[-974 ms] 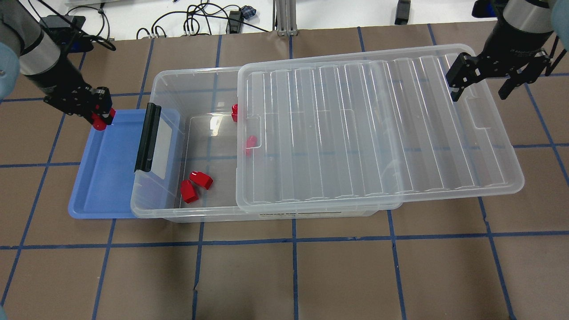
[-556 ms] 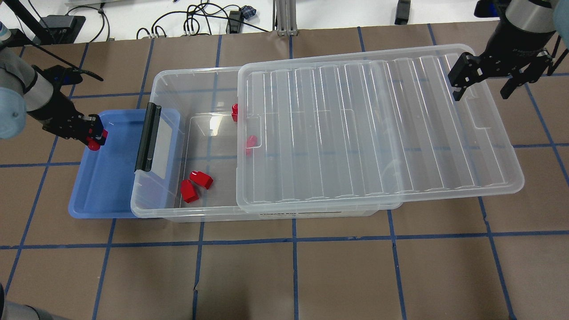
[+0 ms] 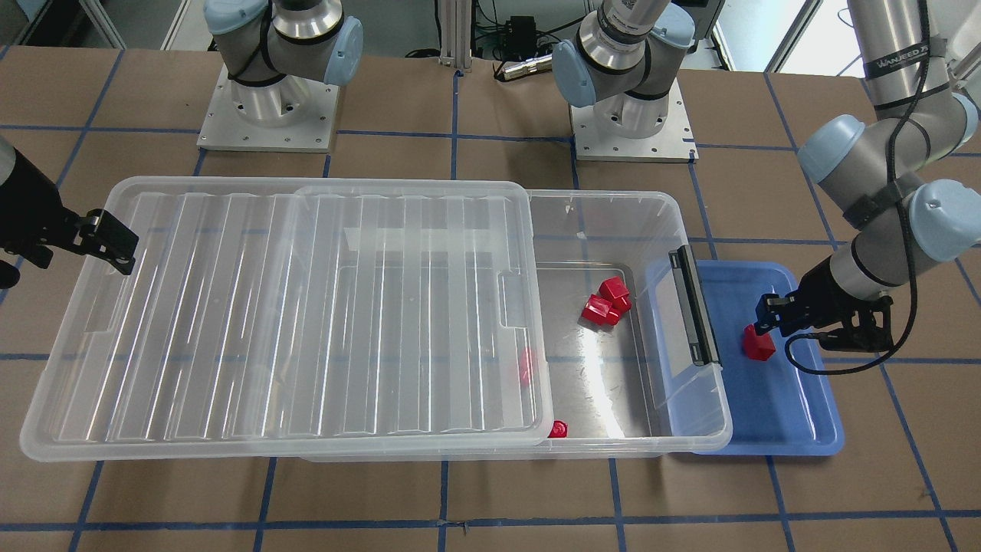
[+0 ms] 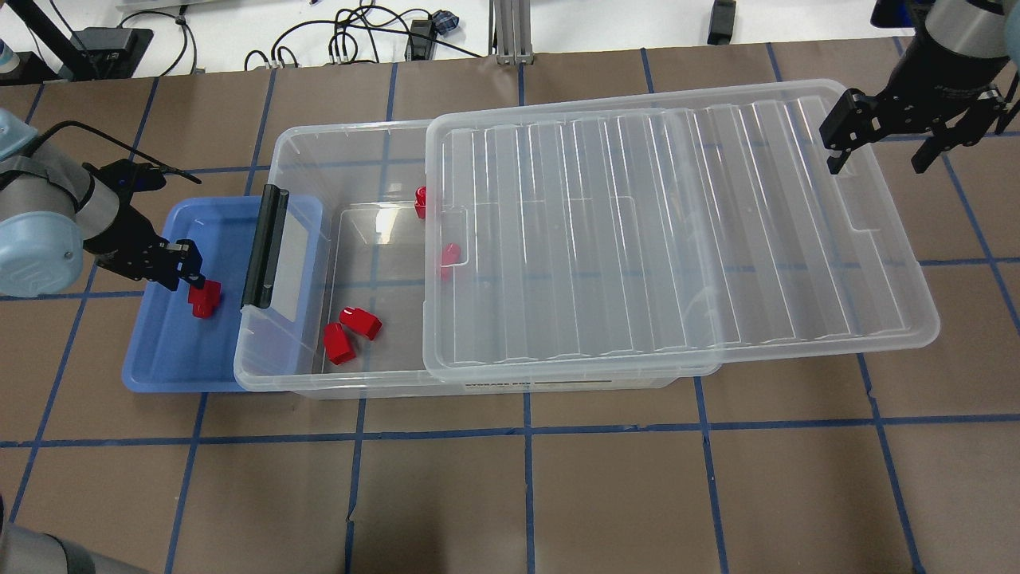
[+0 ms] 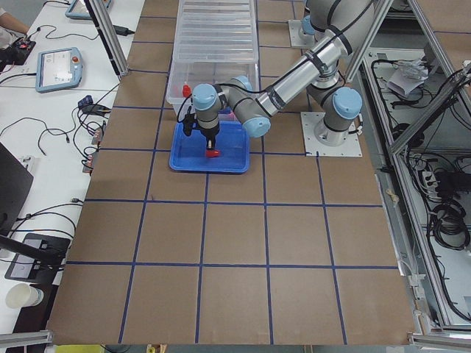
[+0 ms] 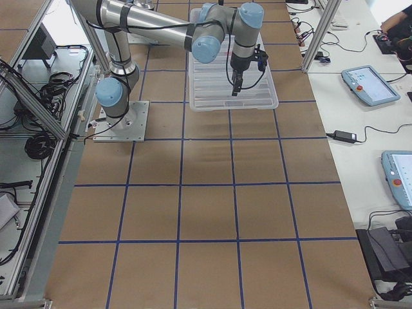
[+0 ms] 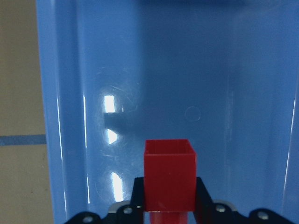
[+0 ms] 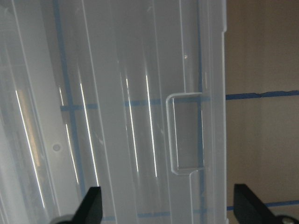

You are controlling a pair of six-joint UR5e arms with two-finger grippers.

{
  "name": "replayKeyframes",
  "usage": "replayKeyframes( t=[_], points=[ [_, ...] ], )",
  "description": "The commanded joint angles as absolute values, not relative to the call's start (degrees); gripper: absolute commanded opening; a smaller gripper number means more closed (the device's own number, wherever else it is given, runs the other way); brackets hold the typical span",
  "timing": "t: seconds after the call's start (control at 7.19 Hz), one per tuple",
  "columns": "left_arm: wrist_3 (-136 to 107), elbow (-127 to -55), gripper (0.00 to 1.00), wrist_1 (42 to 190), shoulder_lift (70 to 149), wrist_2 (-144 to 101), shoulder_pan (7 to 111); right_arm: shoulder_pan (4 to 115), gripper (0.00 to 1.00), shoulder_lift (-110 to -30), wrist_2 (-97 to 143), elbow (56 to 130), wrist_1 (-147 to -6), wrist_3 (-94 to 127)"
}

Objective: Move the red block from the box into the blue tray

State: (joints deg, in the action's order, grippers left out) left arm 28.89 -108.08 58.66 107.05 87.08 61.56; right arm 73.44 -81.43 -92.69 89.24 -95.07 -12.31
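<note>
My left gripper (image 4: 197, 288) is shut on the red block (image 4: 203, 299) and holds it low over the floor of the blue tray (image 4: 171, 351). I cannot tell if the block touches the floor. In the left wrist view the block (image 7: 169, 175) sits between the two fingers (image 7: 138, 196), stub end toward the gripper, with the tray floor (image 7: 140, 70) beyond. From the front the block (image 3: 759, 345) is inside the tray (image 3: 797, 429). The box (image 4: 279, 159) stands right of the tray. My right gripper (image 4: 880, 159) is open and empty above the lid's far right end.
The ribbed clear lid (image 4: 677, 239) lies shifted right over the box, leaving its left part open. The black latch handle (image 4: 263, 247) overhangs the tray. A pair of red blocks (image 4: 351, 331) and two more red pieces (image 4: 420, 201) (image 4: 450, 255) lie in the box.
My left gripper carried the red block from the tray's far left rim toward the tray's middle and lowered it. My right gripper drifted slightly right and away.
</note>
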Motion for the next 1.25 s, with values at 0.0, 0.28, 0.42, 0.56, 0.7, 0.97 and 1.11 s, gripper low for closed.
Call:
replayKeyframes(
  t=[0.0, 0.28, 0.42, 0.56, 0.7, 0.97, 1.11],
  points=[
    [28.56, -107.06, 1.0, 58.71, 106.18, 87.1, 62.05, 68.76, 1.0, -80.16, -92.64, 89.3, -96.68, -15.88],
    [27.34, -103.03, 1.0, 63.94, 102.76, 87.62, 64.84, 65.75, 1.0, -78.84, -93.42, 90.08, -97.72, -21.87],
    [23.68, -99.61, 1.0, 70.07, 100.4, 87.89, 67.21, 65.57, 1.0, -78.66, -95.08, 90.26, -100.61, -21.97],
    [20.16, -96.01, 1.0, 76.05, 98.11, 88.06, 70.46, 65.48, 1.0, -77.53, -96.84, 90.26, -103.42, -23.45],
    [16.39, -92.93, 1.0, 81.51, 96.26, 89.2, 75.27, 64.87, 1.0, -76.21, -97.9, 90.26, -106.49, -27.9],
    [8.82, -89.4, 1.0, 85.5, 93.79, 92.64, 86.17, 64.69, 1.0, -75.67, -97.47, 90.79, -106.26, -27.95],
    [8.7, -88.43, 1.0, 86.13, 92.74, 92.72, 88.92, 64.77, 1.0, -75.93, -97.04, 92.01, -106.0, -27.86]
  ],
)
